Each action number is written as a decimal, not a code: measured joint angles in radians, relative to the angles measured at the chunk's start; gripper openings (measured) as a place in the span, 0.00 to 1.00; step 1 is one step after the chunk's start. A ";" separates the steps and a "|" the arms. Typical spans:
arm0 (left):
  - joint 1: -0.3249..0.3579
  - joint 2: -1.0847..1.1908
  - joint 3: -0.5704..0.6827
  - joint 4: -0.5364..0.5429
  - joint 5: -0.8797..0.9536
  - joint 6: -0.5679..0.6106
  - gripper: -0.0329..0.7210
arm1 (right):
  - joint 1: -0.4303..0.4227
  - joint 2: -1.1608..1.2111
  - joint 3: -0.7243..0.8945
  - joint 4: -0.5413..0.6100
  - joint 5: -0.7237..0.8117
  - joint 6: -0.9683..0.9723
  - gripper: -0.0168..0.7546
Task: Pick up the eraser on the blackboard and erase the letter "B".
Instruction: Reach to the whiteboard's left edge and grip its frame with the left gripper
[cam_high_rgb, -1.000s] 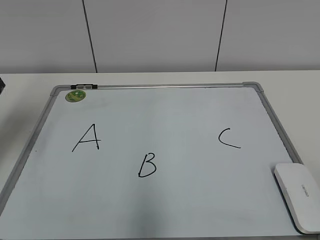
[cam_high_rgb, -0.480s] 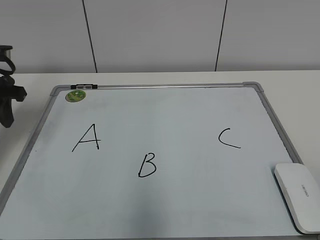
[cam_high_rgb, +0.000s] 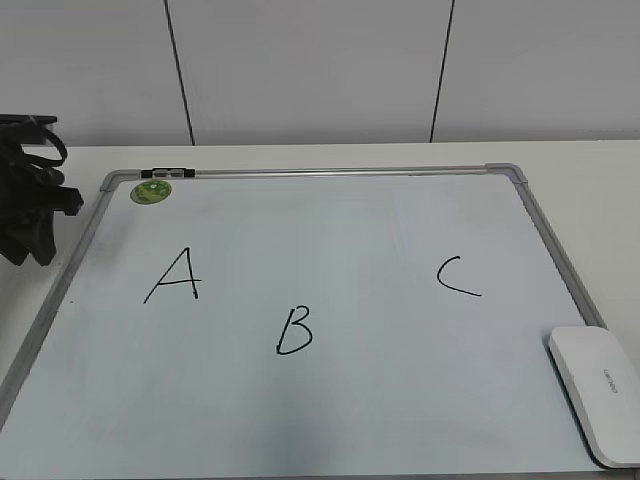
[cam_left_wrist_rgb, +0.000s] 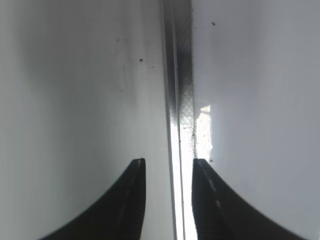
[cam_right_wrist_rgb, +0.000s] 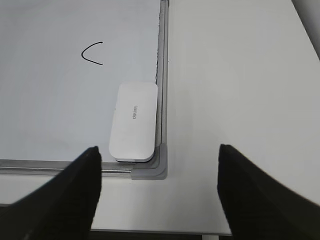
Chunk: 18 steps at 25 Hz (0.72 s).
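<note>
The blackboard (cam_high_rgb: 330, 215) is a white board with a grey frame, lying flat on the table. The black letter "B" (cam_high_rgb: 295, 331) is drawn near its front middle. The white eraser (cam_high_rgb: 597, 392) lies on the board's front right corner. In the right wrist view the eraser (cam_right_wrist_rgb: 134, 121) rests against the frame. My right gripper (cam_right_wrist_rgb: 159, 152) is open and empty, above the table just short of that corner; it is outside the exterior view. My left gripper (cam_high_rgb: 30, 215) hovers at the board's left edge. Its fingers (cam_left_wrist_rgb: 169, 162) are slightly apart and empty, with the frame strip (cam_left_wrist_rgb: 180, 75) below them.
A black "A" (cam_high_rgb: 175, 277) and a black "C" (cam_high_rgb: 458, 277) are also on the board; the "C" also shows in the right wrist view (cam_right_wrist_rgb: 92, 53). A round green magnet (cam_high_rgb: 151, 190) sits at the back left corner. The white table (cam_high_rgb: 590, 185) surrounds the board.
My left arm has come into the exterior view from the left and moved right, up to the board's left edge. The eraser and the letters have not moved.
</note>
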 joint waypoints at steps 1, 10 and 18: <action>0.000 0.011 0.000 0.000 -0.005 0.000 0.37 | 0.000 0.000 0.000 0.000 0.000 0.000 0.72; 0.000 0.094 -0.011 0.000 -0.030 0.002 0.37 | 0.000 0.000 0.000 0.000 0.000 0.000 0.72; 0.000 0.131 -0.020 0.000 -0.044 0.002 0.36 | 0.000 0.000 0.000 0.000 0.000 0.000 0.72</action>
